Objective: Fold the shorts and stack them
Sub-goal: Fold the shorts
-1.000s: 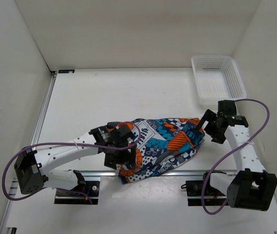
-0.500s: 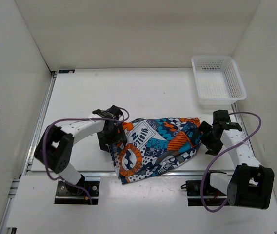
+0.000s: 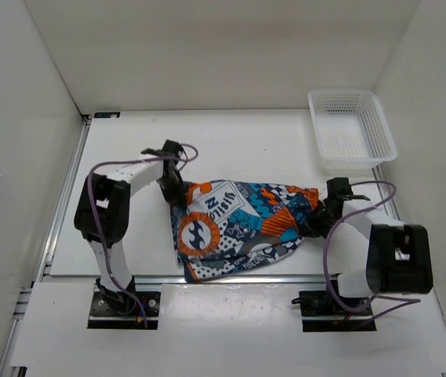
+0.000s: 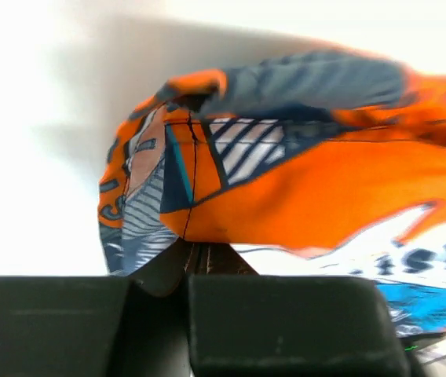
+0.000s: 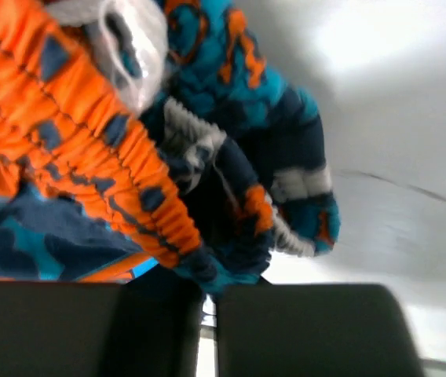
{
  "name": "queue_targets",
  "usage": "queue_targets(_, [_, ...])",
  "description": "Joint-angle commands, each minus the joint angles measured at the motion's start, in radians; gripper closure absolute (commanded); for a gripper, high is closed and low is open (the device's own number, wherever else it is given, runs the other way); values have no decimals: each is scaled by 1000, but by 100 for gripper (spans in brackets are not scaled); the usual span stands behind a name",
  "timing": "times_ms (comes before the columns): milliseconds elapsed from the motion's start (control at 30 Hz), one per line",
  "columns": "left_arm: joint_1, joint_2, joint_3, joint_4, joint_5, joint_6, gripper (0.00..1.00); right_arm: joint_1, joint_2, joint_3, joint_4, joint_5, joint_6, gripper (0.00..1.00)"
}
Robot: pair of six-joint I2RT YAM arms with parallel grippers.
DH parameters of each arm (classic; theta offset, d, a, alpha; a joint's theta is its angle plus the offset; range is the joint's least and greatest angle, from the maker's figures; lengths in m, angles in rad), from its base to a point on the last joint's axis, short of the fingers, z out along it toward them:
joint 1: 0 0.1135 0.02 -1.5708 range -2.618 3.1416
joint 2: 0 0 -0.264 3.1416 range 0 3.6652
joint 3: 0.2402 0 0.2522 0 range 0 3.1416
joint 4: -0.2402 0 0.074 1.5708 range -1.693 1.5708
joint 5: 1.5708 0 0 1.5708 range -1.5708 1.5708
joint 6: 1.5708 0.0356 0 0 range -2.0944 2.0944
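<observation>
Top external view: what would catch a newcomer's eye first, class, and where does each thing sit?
The brightly printed shorts stand out, spread across the near middle of the white table. The left gripper pinches their left edge and the right gripper pinches their right end. A white mesh basket sits in the far right corner.

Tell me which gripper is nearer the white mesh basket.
Right. The right gripper holds the shorts on the basket's near side; the left gripper holds their opposite end, far left.
</observation>
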Motion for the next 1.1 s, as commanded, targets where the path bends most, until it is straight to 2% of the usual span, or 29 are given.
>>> queue_targets(0, [82, 54, 189, 5, -8, 68, 90, 64, 86, 59, 133, -73, 81, 95])
queue_targets(67, [115, 140, 291, -30, -28, 84, 90, 100, 138, 116, 175, -73, 149, 99])
queue_targets(100, [125, 171, 413, -84, -59, 93, 90, 139, 155, 137, 184, -73, 176, 99])
queue_targets(167, [143, 226, 538, -138, -91, 116, 90, 186, 195, 213, 217, -64, 257, 99])
queue_targets(200, [157, 275, 668, -173, -125, 130, 88, 234, 211, 249, 218, -47, 269, 99])
queue_targets(233, [157, 295, 730, -258, -125, 140, 83, 259, 224, 295, 184, -2, 269, 84])
queue_targets(300, [186, 286, 806, -310, -134, 162, 69, 322, 235, 418, 66, 77, 238, 43])
queue_targets(333, [186, 257, 806, -310, -143, 162, 41, 338, 235, 441, 29, 129, 229, 30])
queue_targets(367, [198, 222, 782, -310, -143, 177, 26, 348, 203, 441, 6, 172, 229, 17])
queue_targets(400, [214, 140, 716, -301, -143, 190, 13, 349, 183, 432, -11, 222, 217, 14])
queue_targets(433, [214, 96, 676, -301, -143, 190, 3, 349, 136, 416, -23, 236, 217, 12])
queue_targets(467, [231, 53, 631, -289, -153, 200, 0, 336, 110, 374, -23, 250, 203, 12])
queue_targets(533, [261, -63, 486, -266, -153, 210, 0, 312, 35, 334, -52, 279, 183, 10])
queue_targets(567, [273, -97, 432, -255, -153, 210, 2, 301, 10, 316, -52, 292, 174, 13])
queue_targets(667, [316, -197, 237, -183, -110, 210, 46, 270, -42, 273, -65, 292, 143, 26])
queue_targets(700, [326, -206, 202, -163, -93, 210, 57, 270, -42, 273, -65, 292, 132, 36])
queue_targets(733, [336, -206, 173, -147, -79, 210, 61, 270, -32, 273, -65, 281, 105, 38])
queue_targets(767, [337, -197, 140, -137, -68, 210, 56, 270, -18, 291, -65, 270, 91, 40])
queue_targets(833, [337, -151, 122, -126, -59, 219, 29, 270, 26, 328, -65, 261, 59, 41])
queue_targets(900, [337, -118, 113, -115, -47, 230, 21, 260, 65, 365, -65, 249, 45, 43])
queue_targets(1000, [337, -64, 103, -78, -10, 240, 21, 250, 126, 417, -65, 226, 3, 43])
queue_targets(1067, [337, -21, 103, -69, 1, 240, 27, 241, 166, 443, -65, 212, -24, 33])
